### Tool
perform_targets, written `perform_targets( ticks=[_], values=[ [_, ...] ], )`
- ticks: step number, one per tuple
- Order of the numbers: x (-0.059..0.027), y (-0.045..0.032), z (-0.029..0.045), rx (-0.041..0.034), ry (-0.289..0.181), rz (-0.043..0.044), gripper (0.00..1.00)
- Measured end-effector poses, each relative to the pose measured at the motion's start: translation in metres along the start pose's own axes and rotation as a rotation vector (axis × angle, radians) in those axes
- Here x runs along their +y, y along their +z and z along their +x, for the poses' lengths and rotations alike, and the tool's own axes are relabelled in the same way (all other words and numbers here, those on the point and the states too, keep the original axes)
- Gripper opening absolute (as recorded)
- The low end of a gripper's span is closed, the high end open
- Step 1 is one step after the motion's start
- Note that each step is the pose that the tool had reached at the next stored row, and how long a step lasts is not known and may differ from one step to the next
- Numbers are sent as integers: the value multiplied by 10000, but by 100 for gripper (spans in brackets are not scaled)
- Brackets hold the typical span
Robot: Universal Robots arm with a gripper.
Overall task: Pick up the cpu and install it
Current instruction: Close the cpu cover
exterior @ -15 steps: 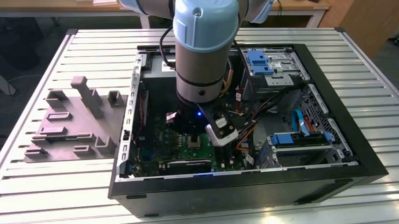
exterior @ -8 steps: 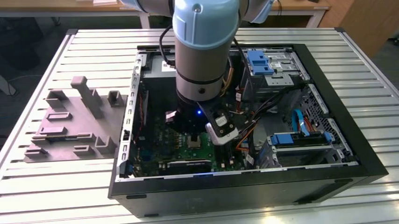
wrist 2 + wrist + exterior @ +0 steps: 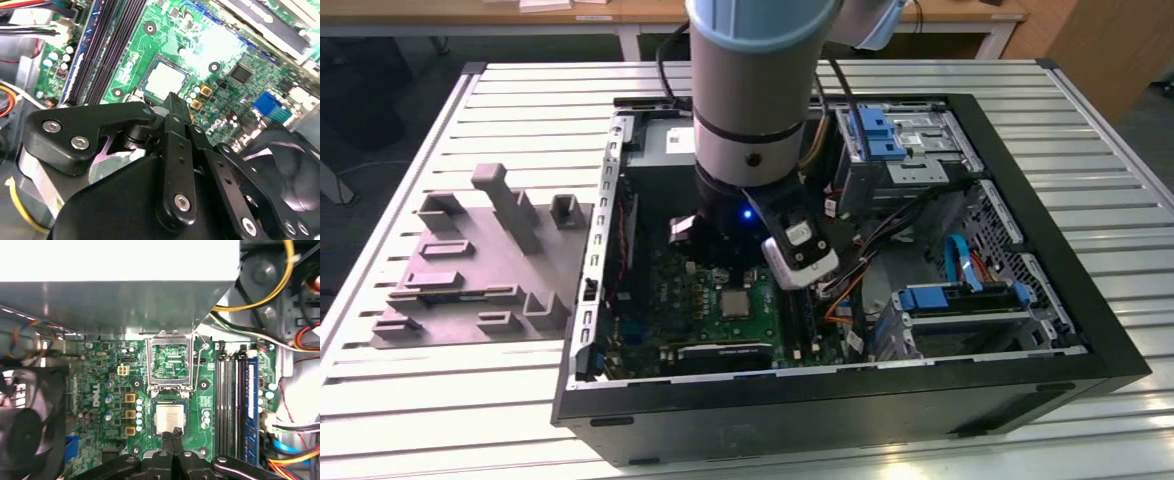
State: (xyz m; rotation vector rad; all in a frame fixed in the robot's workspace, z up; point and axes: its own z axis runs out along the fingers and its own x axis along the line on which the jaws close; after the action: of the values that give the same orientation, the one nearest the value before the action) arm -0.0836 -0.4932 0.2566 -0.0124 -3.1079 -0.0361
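Observation:
The cpu, a small pale silvery square, lies flat in the motherboard's socket, and it shows again as the cpu and the cpu. The socket's metal load plate stands flipped open beside it. My gripper hangs just over the chip's near edge, its two black fingers pressed together with nothing between them. In the second wrist view the gripper tapers to a point short of the chip. Whether the tips touch the chip cannot be told.
The green motherboard lies inside an open black computer case. Memory slots run beside the socket, and a black fan and loose cables crowd the sides. A grey fixture tray sits on the slatted table at the exterior view's left.

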Motion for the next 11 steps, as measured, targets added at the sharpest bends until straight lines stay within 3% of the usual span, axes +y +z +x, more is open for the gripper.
perform_targets(
  ticks=[2,6,9,11],
  values=[
    [3,-52,2,-8,0,3,11],
    [5,-42,1,-36,-76,4,11],
    [4,-33,1,-174,-444,19,11],
    [5,-28,1,-341,-609,21,11]
  ],
)
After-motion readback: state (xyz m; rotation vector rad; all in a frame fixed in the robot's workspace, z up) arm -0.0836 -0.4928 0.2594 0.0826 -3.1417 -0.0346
